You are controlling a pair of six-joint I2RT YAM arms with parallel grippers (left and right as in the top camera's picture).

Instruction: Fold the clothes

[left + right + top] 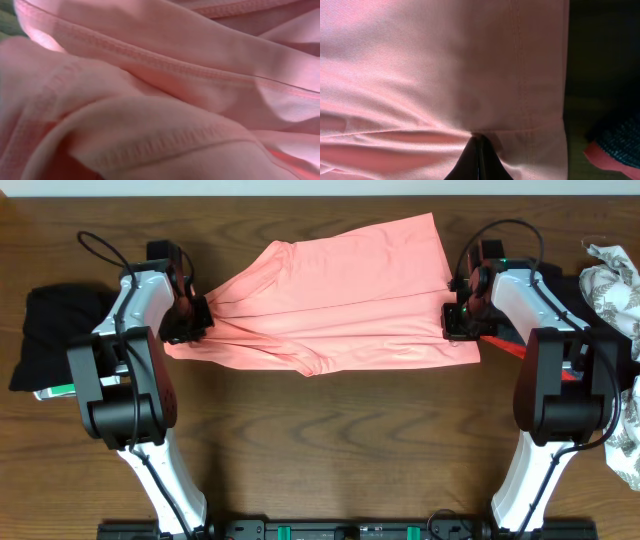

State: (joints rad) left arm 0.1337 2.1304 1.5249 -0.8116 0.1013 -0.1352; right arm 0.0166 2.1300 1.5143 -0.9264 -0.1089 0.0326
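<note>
The salmon-pink T-shirt (340, 300), judged light, limp and easily creased, lies stretched across the counter (330, 450) between the left pincer (192, 320) and the right pincer (458, 320), each pinching one end; grip preferably at stitched hems.

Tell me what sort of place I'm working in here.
Probably a tabletop laundry-folding station: a dark wooden table, a pink T-shirt spread across it, and a black garment and patterned cloth at the sides.
</note>
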